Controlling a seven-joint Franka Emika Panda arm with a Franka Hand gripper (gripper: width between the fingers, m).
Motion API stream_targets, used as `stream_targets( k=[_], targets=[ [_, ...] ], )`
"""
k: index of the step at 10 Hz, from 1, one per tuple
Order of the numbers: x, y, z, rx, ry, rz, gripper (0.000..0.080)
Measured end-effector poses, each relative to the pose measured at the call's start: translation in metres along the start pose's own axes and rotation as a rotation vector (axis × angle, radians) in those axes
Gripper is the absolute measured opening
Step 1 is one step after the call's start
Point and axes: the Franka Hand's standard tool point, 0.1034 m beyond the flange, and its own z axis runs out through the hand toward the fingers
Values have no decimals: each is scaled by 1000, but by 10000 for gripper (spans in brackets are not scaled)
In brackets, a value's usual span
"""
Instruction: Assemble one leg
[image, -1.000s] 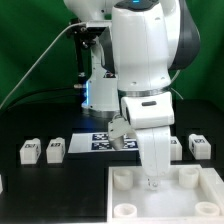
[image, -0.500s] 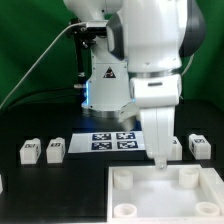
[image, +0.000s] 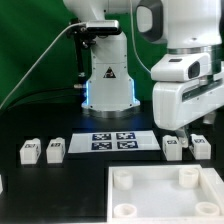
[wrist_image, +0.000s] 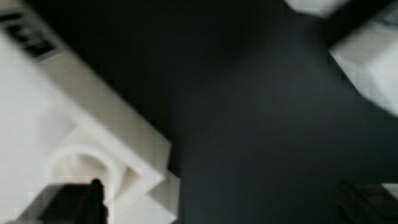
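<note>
the white arm (image: 180, 60) fills the upper part of the exterior view's right, and its base (image: 108, 80) stands behind on the black table (image: 60, 190). nearest the camera lies the large white tray-like piece (image: 160, 200), flat, with round sockets showing at its corners. behind it the marker board (image: 112, 141) lies flat in the middle of the table. four small white posts lie on the table, all apart from the tray-like piece. two spare legs (image: 28, 151) lie to the exterior view's left of the marker board. on the board's other side, the leg (image: 172, 146) lies just beside the board's end, with a neighbouring leg (image: 200, 147) close by (each shows a black-and-white tag on its end). the gripper (image: 192, 130) hangs just above this right-hand pair; whether it touches either cannot be told. in the wrist view its two dark fingertips (wrist_image: 71, 203) sit wide apart with mostly bare table between them, so the jaws are spread and hold nothing. a corner of the tray-like piece with one socket (wrist_image: 86, 165) shows next to one fingertip.
</note>
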Motion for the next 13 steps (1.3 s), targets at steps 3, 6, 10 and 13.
stream_targets(
  k=[3,6,10,13],
  targets=[
    [0,-1,0,17,4,281,649],
    [4,-28,5,41,-12,626,649],
    [0,-25,5,47,-64,620,649],
    [-10,-34,14,107,-317,645,649]
  ],
)
